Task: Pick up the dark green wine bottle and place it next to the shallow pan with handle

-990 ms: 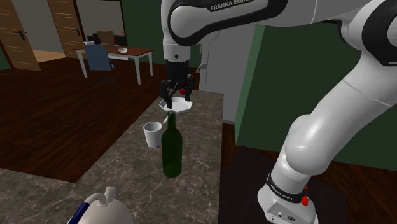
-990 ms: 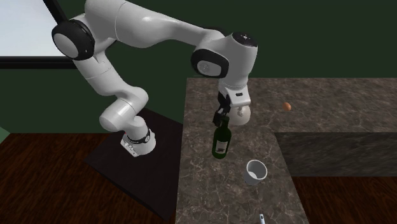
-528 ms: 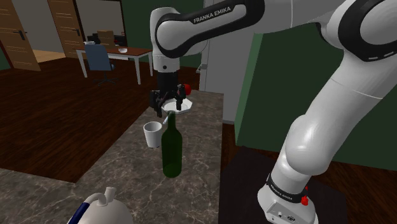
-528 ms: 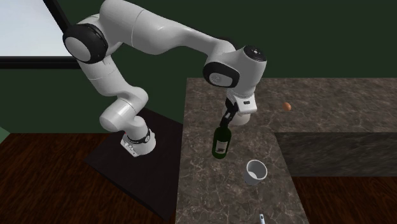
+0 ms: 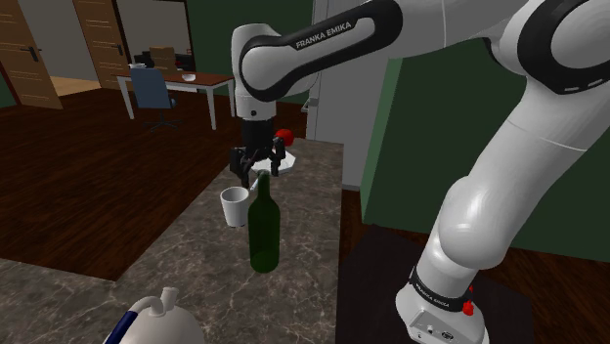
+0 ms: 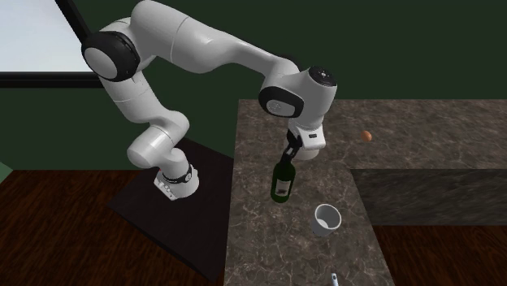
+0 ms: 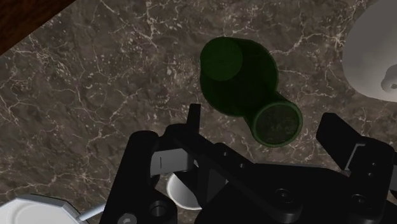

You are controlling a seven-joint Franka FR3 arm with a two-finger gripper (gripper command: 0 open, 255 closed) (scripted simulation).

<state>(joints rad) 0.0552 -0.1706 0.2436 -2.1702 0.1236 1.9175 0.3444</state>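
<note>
A dark green wine bottle (image 5: 262,230) stands upright on the marble counter (image 5: 303,264). My black gripper (image 5: 257,170) hangs just above its top, open, touching nothing. In the wrist view the bottle's round mouth (image 7: 277,124) lies between my two spread fingers (image 7: 193,119), nearer the other finger. In the second exterior view the gripper (image 6: 288,155) sits right over the bottle (image 6: 282,180). The shallow pan (image 7: 28,213), drawn white with eight sides and a thin handle, lies on the counter beyond the white cup.
A white cup (image 5: 235,205) stands close beside the bottle, also seen as the cup (image 6: 327,219). A white teapot-like vessel (image 5: 156,318) sits at the counter's near end. A small orange ball (image 6: 367,136) lies farther along. The counter's edge drops to the wooden floor (image 5: 98,186).
My hand has turned about its axis, slid a little to the shoulder view's left and come down, so it now stands over the bottle's neck. The bottle has not moved.
</note>
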